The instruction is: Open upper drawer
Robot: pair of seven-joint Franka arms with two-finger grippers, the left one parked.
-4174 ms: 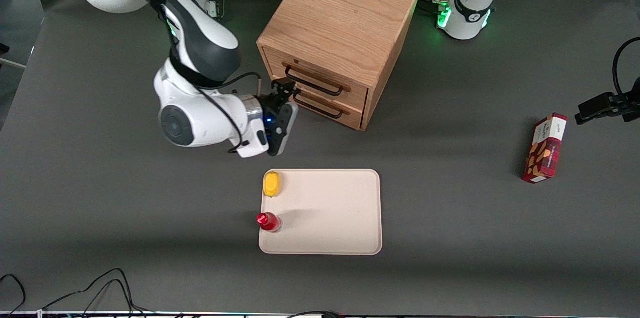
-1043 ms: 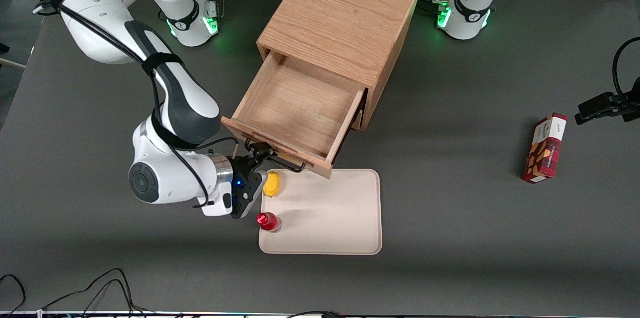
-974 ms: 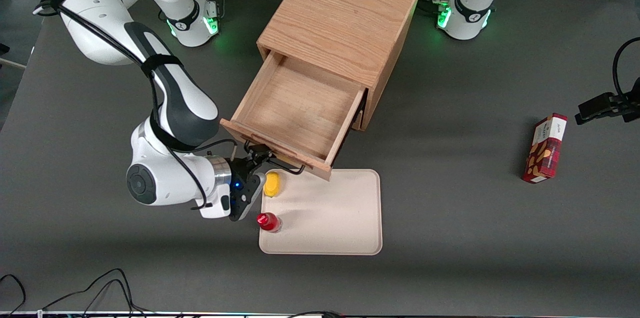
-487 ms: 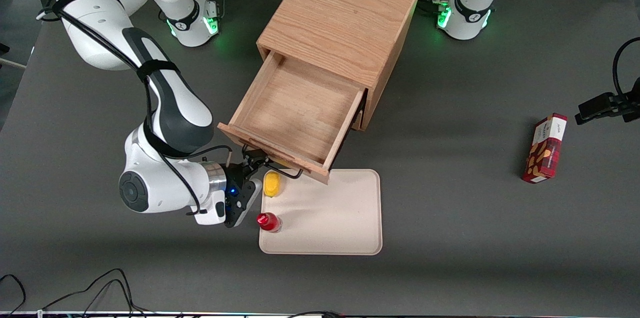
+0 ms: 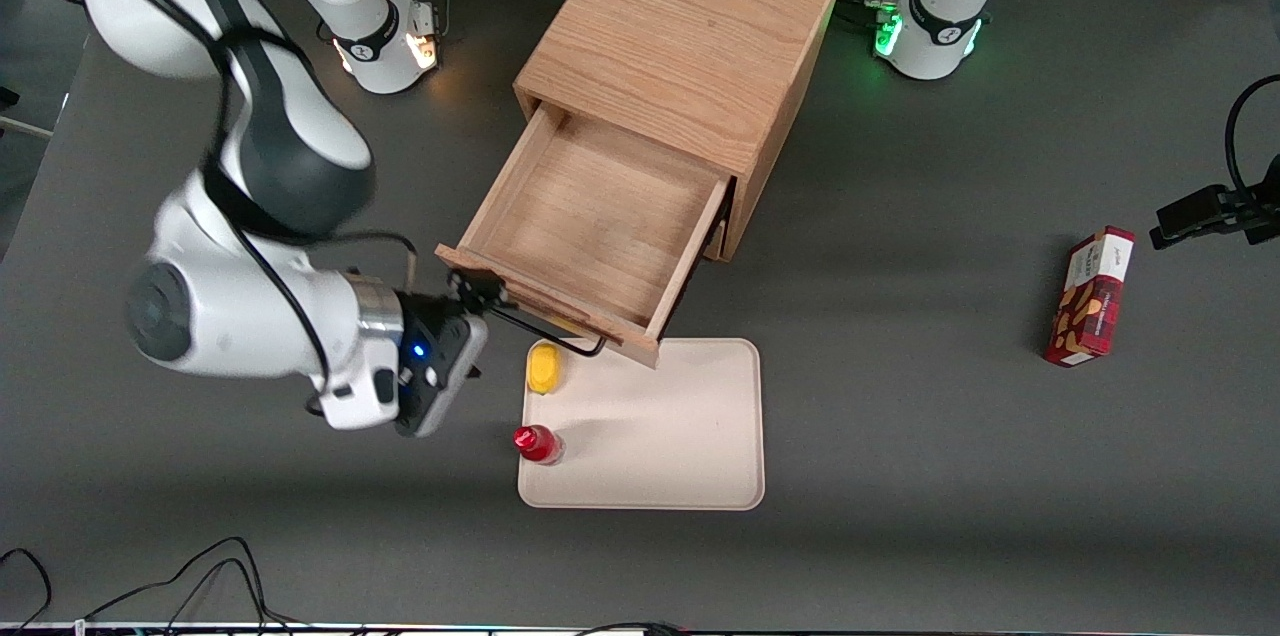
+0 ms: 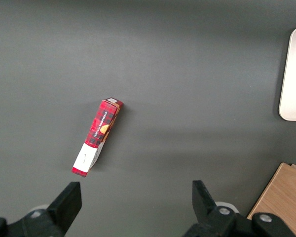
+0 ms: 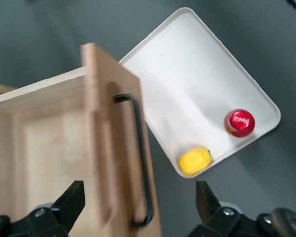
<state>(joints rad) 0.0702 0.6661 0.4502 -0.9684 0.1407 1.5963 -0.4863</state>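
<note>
Hand [image 5: 468,294] (fingers apart) just beside the upper drawer's [image 5: 590,216] handle corner.

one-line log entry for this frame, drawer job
upper drawer: pulled out, empty | gripper: open, off the handle, above drawer's front corner | phase: release/retreat

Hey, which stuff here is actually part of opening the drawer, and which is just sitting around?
Part of the job:
upper drawer, pulled out
its black handle
gripper, open, off the handle near the drawer's front corner

Just lying about:
tray
yellow item
red-capped bottle
red box
</note>
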